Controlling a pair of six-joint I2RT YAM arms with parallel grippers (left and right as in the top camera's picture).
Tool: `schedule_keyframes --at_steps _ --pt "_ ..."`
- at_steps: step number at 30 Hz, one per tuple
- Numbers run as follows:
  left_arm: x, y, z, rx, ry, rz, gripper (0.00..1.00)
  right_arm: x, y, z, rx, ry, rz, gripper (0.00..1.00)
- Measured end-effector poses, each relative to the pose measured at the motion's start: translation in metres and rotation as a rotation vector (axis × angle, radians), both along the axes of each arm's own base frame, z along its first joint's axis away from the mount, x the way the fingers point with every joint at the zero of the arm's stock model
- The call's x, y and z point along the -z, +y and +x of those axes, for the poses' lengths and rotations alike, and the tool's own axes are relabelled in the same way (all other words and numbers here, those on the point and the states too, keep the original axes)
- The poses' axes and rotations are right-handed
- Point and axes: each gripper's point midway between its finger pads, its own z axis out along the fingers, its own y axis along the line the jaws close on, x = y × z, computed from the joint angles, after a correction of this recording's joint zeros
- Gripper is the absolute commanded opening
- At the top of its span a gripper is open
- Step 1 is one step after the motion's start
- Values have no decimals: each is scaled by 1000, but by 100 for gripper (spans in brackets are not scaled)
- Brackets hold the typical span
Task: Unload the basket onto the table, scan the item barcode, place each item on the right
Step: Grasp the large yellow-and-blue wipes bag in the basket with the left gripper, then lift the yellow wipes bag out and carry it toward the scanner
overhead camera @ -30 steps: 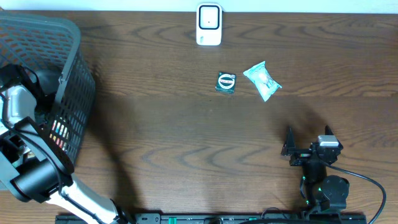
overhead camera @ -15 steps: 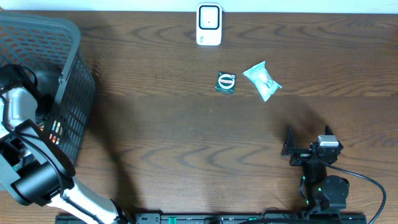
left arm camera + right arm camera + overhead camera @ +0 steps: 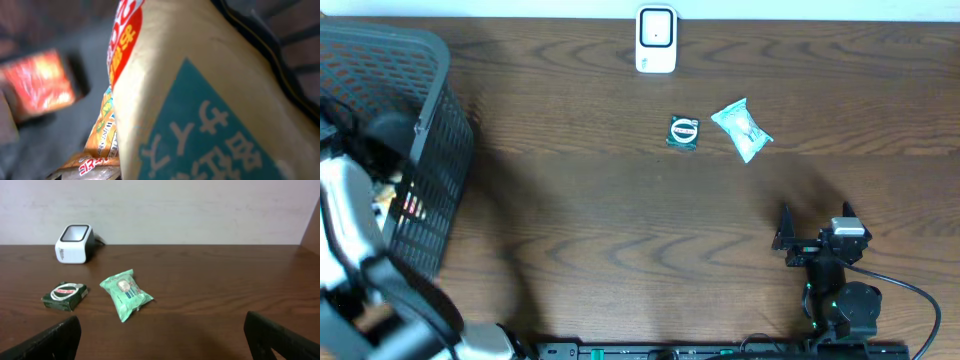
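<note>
A tan packet [image 3: 200,95] with a teal patch and a red label fills the left wrist view, pressed right up to the camera and hiding my left fingers. Seen from overhead, my left arm [image 3: 345,215] reaches down into the dark mesh basket [image 3: 435,150], and a bit of tan packet [image 3: 386,190] shows through the mesh. The left gripper is shut on that packet. The white barcode scanner [image 3: 656,40] [image 3: 74,243] stands at the table's far edge. My right gripper [image 3: 816,215] [image 3: 162,340] rests open near the front right, with nothing between its fingers.
A dark green box [image 3: 683,132] [image 3: 64,296] and a mint-green packet [image 3: 742,130] [image 3: 125,295] lie in front of the scanner. A red packet [image 3: 37,82] lies in the basket, and an orange packet [image 3: 102,135] is lifted together with the tan one.
My left gripper has closed inside the basket, and the left arm has since shifted and blurs in the overhead view. The right arm and the table items have not moved.
</note>
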Motion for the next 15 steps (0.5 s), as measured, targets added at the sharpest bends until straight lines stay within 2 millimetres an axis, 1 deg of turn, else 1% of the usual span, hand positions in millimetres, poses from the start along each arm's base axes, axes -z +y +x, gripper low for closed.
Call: schedule_keyframes --at_steps 1,3,5,6,10,13,15 --pt "-26 -2 5 9 -85 24 7 0 0 0 0 0 0 99" --pt "-73 -10 10 31 -222 68 7 0 0 0 0 0 0 99" --pt "-117 -20 7 52 -347 108 7 0 0 0 0 0 0 99" --pt "-135 -25 4 58 -395 125 7 0 0 0 0 0 0 99" --pt "-191 -43 -11 70 -551 181 7 0 0 0 0 0 0 99" --pt "-225 -60 -22 87 -659 198 7 0 0 0 0 0 0 99" --pt "-244 -72 -27 107 -730 190 7 0 0 0 0 0 0 99"
